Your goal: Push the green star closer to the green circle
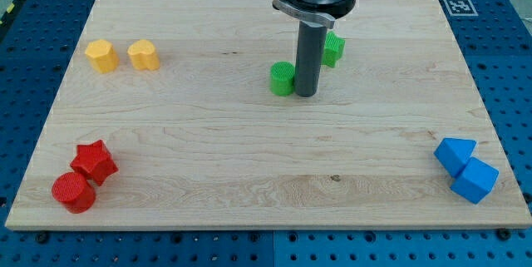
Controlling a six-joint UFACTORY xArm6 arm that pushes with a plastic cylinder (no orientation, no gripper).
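The green circle point(282, 78) stands near the middle of the wooden board point(249, 150), a little toward the view's top. The green star point(332, 49) lies up and to the right of it, partly hidden behind the rod. My tip point(306, 94) rests on the board just right of the green circle, touching or almost touching it, and below-left of the green star. The rod stands between the two green blocks.
A yellow hexagon point(100, 56) and a yellow heart-like block point(143, 54) sit at the upper left. A red star point(94, 162) and red cylinder point(73, 192) sit at the lower left. Two blue blocks point(455, 154) point(475, 180) sit at the lower right.
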